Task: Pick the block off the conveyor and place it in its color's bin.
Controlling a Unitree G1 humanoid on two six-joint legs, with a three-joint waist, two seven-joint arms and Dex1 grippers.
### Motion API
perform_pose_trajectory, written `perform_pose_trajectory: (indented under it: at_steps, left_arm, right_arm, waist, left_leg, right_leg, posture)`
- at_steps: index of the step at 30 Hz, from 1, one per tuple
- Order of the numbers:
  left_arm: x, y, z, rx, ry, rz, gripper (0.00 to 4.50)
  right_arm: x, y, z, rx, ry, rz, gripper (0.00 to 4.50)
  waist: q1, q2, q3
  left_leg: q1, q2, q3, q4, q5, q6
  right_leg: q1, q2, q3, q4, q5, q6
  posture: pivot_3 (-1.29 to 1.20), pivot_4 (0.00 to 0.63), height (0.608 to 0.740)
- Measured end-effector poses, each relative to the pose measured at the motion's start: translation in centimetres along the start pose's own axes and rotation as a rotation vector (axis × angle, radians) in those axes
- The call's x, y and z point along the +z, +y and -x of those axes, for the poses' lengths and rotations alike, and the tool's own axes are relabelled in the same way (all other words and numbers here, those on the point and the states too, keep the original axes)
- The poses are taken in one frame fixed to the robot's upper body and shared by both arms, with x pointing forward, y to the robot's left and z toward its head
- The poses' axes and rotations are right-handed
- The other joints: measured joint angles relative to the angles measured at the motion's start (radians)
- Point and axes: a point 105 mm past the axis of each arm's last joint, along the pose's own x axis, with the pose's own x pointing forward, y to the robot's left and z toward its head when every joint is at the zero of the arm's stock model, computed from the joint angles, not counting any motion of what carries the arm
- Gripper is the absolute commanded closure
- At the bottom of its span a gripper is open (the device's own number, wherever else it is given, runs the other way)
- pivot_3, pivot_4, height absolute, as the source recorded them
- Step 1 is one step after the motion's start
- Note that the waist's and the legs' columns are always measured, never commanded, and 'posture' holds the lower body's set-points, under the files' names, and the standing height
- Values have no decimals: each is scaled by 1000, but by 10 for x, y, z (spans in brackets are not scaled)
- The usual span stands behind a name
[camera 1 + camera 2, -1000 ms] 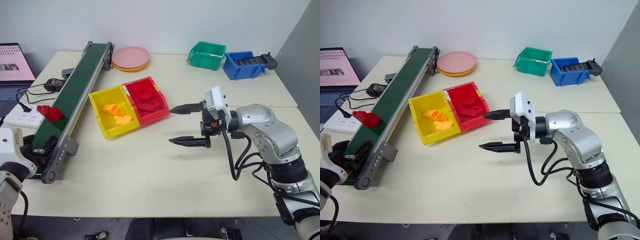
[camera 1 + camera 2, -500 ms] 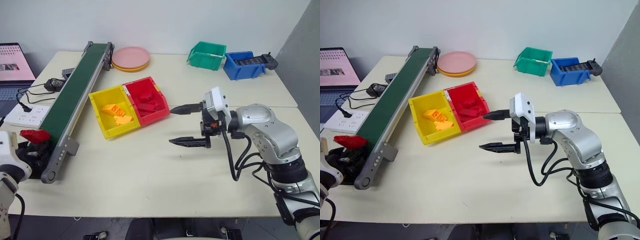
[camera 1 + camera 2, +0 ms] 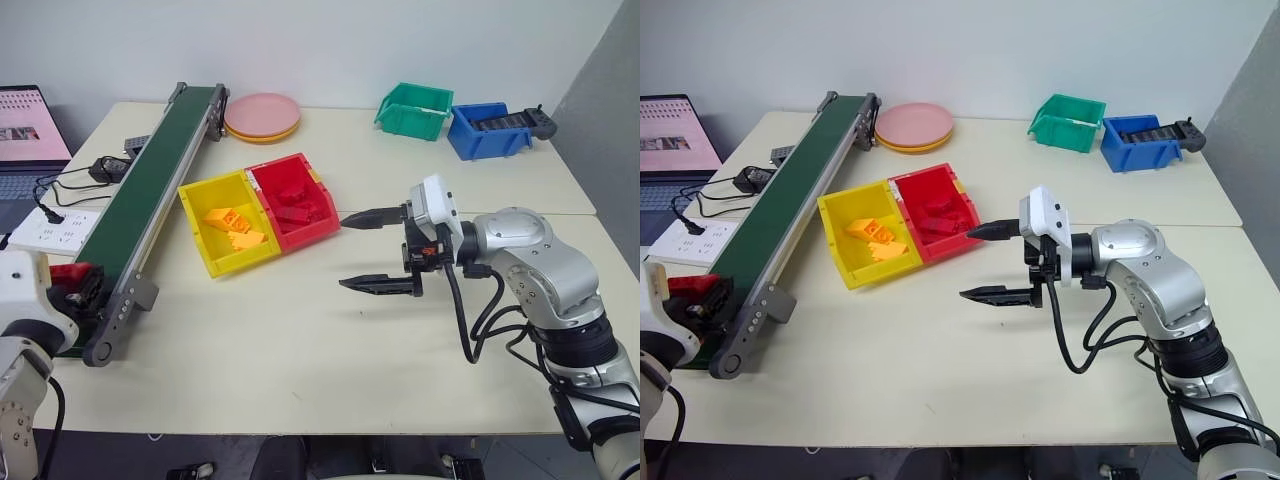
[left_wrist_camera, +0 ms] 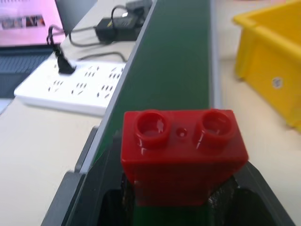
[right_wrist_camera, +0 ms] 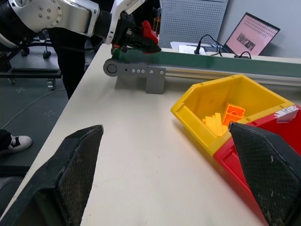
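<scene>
— What has your left gripper [image 4: 181, 202] got?

— It is clamped on the block [image 4: 182, 155], at the near end of the conveyor [image 3: 140, 195], just over the belt. My fingers press its lower sides.

— How does the block look?

— Bright red, glossy plastic, two round studs on top, side by side, with a small dimple between them.

— And your right gripper [image 3: 377, 252]?

— Spread wide and holding nothing, over bare table on the far side of the bins from the conveyor.

— Count things for me.

— One block in my grip. Four bins: the red bin [image 3: 295, 201] and a yellow bin [image 3: 228, 222] touching each other right beside the conveyor, a green bin [image 3: 414, 110] and a blue bin [image 3: 487, 130] well apart from it at the table's far edge. Several orange-yellow bricks [image 3: 231, 223] in the yellow bin, red bricks in the red one; I cannot count either. A stack of pink and orange-yellow plates [image 3: 261, 117] sits just beside the conveyor's far end.
</scene>
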Motion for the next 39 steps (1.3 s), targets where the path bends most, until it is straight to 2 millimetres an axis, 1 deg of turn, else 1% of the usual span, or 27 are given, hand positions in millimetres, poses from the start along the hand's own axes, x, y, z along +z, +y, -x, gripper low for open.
perform_pose_trajectory:
  at_steps: [2, 4, 6, 9, 10, 13, 16, 19, 22, 23, 25, 29, 33, 35, 39]
  left_arm:
    - [16, -12, -5, -45, -44, -20, 2973]
    - [35, -33, -14, -135, -89, -28, 2973]
    - [55, -63, -21, -264, -138, -39, 2973]
    - [76, -108, -33, -447, -186, -57, 2973]
    - [82, -125, -41, -503, -195, -50, 2973]
    - [89, -163, -63, -607, -198, -46, 2973]
    - [86, -187, -82, -659, -178, -54, 2973]
    - [80, -197, -99, -674, -159, -81, 2973]
    - [82, -208, -119, -677, -158, -83, 2973]
    - [83, -210, -122, -683, -161, -77, 2270]
    - [81, -213, -127, -704, -159, -72, 2028]
    - [72, -214, -131, -718, -148, -86, 2028]
    - [72, -216, -131, -730, -152, -90, 2028]
    - [74, -216, -130, -732, -158, -92, 2028]
    - [85, -212, -123, -727, -198, -134, 2028]
  right_arm:
    - [0, -1, 1, -6, 7, 3, 0]
    - [-1, -3, 5, -22, 22, 8, 0]
    - [0, -6, 7, -49, 34, 18, 0]
    - [0, -12, 17, -114, 57, 27, 0]
    - [0, -14, 21, -143, 66, 27, 0]
    - [-2, -14, 29, -207, 86, 22, 0]
    - [-5, -11, 33, -247, 100, 8, 0]
    - [-5, -8, 36, -287, 107, 7, 0]
    - [-7, 3, 38, -305, 109, -14, 0]
    - [-6, 5, 38, -307, 106, -16, 0]
    - [-4, 7, 39, -320, 110, -11, 0]
    - [-5, 9, 41, -338, 119, -24, 0]
    - [-3, 10, 42, -346, 112, -24, 0]
    - [-4, 9, 43, -353, 116, -22, 0]
    - [-3, 9, 43, -356, 116, -18, 0]
  waist:
    - [1, 0, 0]
    - [6, 0, 0]
    - [10, 0, 0]
    - [12, 0, 0]
    - [15, 0, 0]
    - [19, 0, 0]
    - [12, 0, 0]
    - [5, 0, 0]
    - [11, 0, 0]
    - [10, 0, 0]
    - [7, 0, 0]
    - [3, 0, 0]
    - [3, 0, 0]
    - [3, 0, 0]
    - [2, 0, 0]
  left_leg:
    - [0, 0, 0, 0, 0, 0]
    - [-1, -1, 0, 0, 0, 0]
    - [-1, -1, 0, 0, 0, 0]
    - [-2, -1, 0, 1, 0, 0]
    - [-2, -1, 0, 1, 0, 0]
    - [-2, -1, 1, 1, 0, 0]
    - [-3, -1, 2, 1, 0, 0]
    - [-4, 0, 1, 1, 0, 0]
    - [-5, -1, 0, 2, 0, 0]
    - [-5, -1, 0, 2, 0, 0]
    - [-5, -1, 1, 2, 0, 0]
    - [-5, -1, 0, 2, 0, 0]
    - [-5, -1, 0, 3, 0, 0]
    - [-5, -1, 0, 3, 0, 0]
    - [-5, -1, 0, 3, 0, 0]
  right_leg:
    - [0, 0, 0, 0, 0, 0]
    - [0, 0, 0, 0, 0, 0]
    - [0, 0, -1, -1, 0, 0]
    - [0, 0, -1, -1, 0, 0]
    - [0, 0, 0, -1, 0, 0]
    - [-1, 0, 0, -1, 0, 0]
    - [-2, 1, 1, 0, 0, 0]
    - [-2, 2, 0, 0, 0, 0]
    - [-2, 2, 0, 0, 0, 0]
    - [-2, 1, 1, 0, 0, 0]
    - [-2, 1, 1, 0, 0, 0]
    - [-2, 2, 0, 0, 0, 0]
    - [-2, 1, 1, 0, 0, 0]
    - [-2, 2, 0, 0, 0, 0]
    - [-2, 2, 1, 0, 0, 0]
  posture:
    - [0, 150, 740]
    - [0, 150, 740]
    - [0, 150, 740]
    - [0, 150, 740]
    - [0, 150, 740]
    - [0, 150, 740]
    - [0, 150, 740]
    - [0, 150, 740]
    - [0, 150, 740]
    - [0, 150, 740]
    - [0, 150, 740]
    - [0, 150, 740]
    - [0, 150, 740]
    - [0, 150, 740]
    - [0, 150, 740]
